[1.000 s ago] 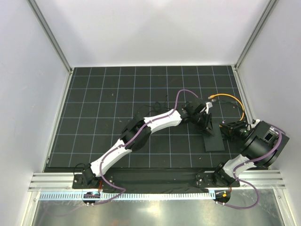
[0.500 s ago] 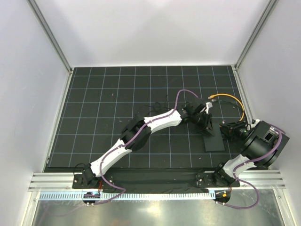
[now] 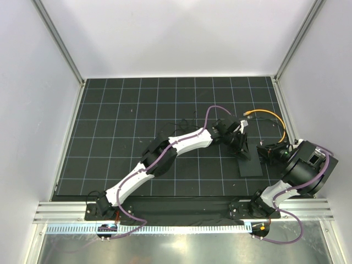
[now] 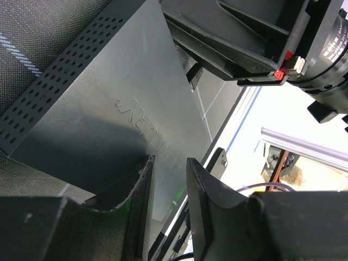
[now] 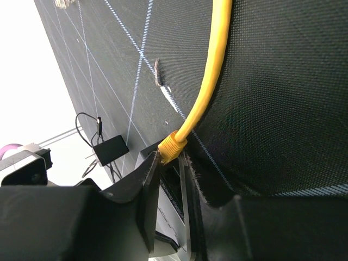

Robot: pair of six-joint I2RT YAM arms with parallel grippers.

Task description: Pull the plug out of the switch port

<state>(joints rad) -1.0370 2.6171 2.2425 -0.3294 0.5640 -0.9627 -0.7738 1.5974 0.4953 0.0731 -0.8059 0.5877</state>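
A black gridded mat point(image 3: 137, 110) carries a flat black box point(image 3: 251, 166), yellow cable point(image 3: 273, 116) and small adapter point(image 5: 111, 149).

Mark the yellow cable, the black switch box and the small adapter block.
yellow cable point(image 5: 217, 43), right wrist view, on its straight run.
black switch box point(image 4: 92, 119), left wrist view, on its flat top face.
small adapter block point(image 5: 110, 149), right wrist view, on its body's middle.

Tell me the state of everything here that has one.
switch box: flat on the mat, clamped at its far end
left gripper: shut on the switch box
right gripper: shut on the plug
plug: pinched at the box's edge; seating hidden
yellow cable: curved on the mat, other end loose
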